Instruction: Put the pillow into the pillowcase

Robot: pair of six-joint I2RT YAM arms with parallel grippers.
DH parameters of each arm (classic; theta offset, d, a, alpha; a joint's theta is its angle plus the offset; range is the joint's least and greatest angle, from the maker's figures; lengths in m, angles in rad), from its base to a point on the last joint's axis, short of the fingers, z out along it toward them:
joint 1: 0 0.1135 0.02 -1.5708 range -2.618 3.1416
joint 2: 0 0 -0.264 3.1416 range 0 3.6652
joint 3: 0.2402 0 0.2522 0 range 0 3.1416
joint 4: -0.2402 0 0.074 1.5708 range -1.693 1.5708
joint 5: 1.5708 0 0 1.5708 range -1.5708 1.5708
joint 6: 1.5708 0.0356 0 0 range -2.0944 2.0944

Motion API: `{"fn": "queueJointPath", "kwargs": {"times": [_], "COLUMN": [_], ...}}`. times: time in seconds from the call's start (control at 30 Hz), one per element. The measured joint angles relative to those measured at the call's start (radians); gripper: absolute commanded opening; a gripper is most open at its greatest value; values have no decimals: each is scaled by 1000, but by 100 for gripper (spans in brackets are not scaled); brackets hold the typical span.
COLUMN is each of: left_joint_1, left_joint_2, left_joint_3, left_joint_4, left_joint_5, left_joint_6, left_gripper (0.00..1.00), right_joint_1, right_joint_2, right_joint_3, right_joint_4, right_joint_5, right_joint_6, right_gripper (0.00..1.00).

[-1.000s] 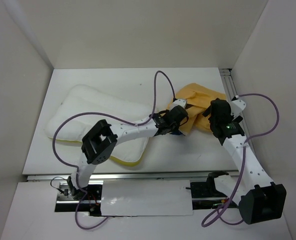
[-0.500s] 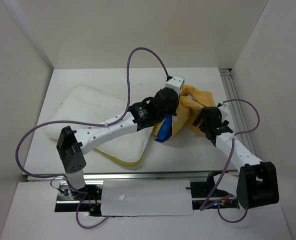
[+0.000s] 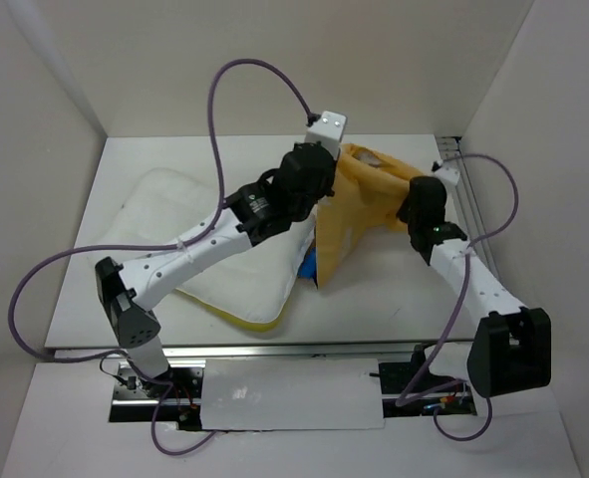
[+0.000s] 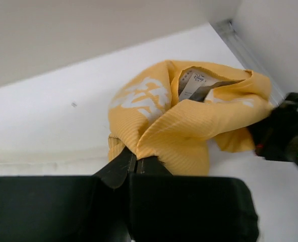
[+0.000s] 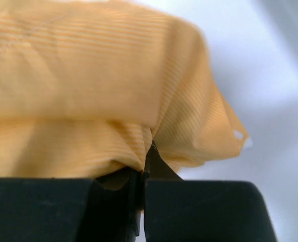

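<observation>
The mustard-orange pillowcase (image 3: 366, 194) with white logos hangs bunched between both grippers above the table's back right. A blue part of it (image 3: 309, 264) droops beside the pillow. My left gripper (image 3: 324, 181) is shut on a gathered fold of the pillowcase (image 4: 189, 121), fingertips (image 4: 123, 162) pinched together. My right gripper (image 3: 408, 211) is shut on the opposite side of the pillowcase (image 5: 88, 75), and cloth bulges over its fingers (image 5: 159, 166). The plump white pillow (image 3: 174, 209) lies on the left of the table under the left arm, its yellow edge (image 3: 254, 319) showing at the front.
A metal rail (image 3: 463, 189) runs along the table's right edge, close to the right wrist. White walls enclose the table on three sides. Purple cables (image 3: 219, 110) loop above the left arm. In the left wrist view the right gripper's black body (image 4: 285, 136) sits just right of the cloth.
The left gripper carried the pillowcase up and toward the back wall, stretching it out. The right gripper, open earlier, moved in and closed on the cloth's right side.
</observation>
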Motion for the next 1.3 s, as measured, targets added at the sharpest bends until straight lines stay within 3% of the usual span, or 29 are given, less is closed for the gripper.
{"fn": "queueJointPath", "kwargs": {"times": [0.3,0.67,0.73,0.83,0.97,1.0,1.03,1.07,1.1,1.13,1.2,1.3], "left_joint_1": [186,205,213,233,280,300,321,342,353,365,372,373], "left_joint_2": [-225,-478,-508,-544,-566,-567,-566,-562,-557,-551,-548,-571], "left_joint_3": [42,-56,-85,-158,-319,-373,-426,-485,-531,-574,-635,-679], "left_joint_4": [68,117,114,77,-31,-59,-87,-118,-150,-189,-243,-289], "left_joint_5": [-137,-58,-64,-114,-148,-131,-107,-79,-56,-39,-12,5], "left_joint_6": [106,155,150,109,-34,-83,-124,-167,-192,-227,-291,-357], "left_gripper": [0,0,0,0,0,7,22,65,92,100,100,100], "right_joint_1": [7,38,35,27,35,46,60,73,86,97,107,111], "right_joint_2": [-118,-130,-74,43,341,423,526,608,685,745,795,734], "right_joint_3": [674,996,1037,1102,1215,1246,1267,1273,1270,1252,1157,958], "right_joint_4": [-90,-179,-200,-225,-249,-257,-265,-278,-306,-333,-376,-387], "right_joint_5": [17,-290,-372,-513,-672,-680,-679,-670,-656,-642,-619,-579], "right_joint_6": [-306,-509,-513,-515,-529,-529,-529,-527,-524,-523,-517,-495], "right_gripper": [0,0,0,11,15,22,30,40,50,81,100,100]}}
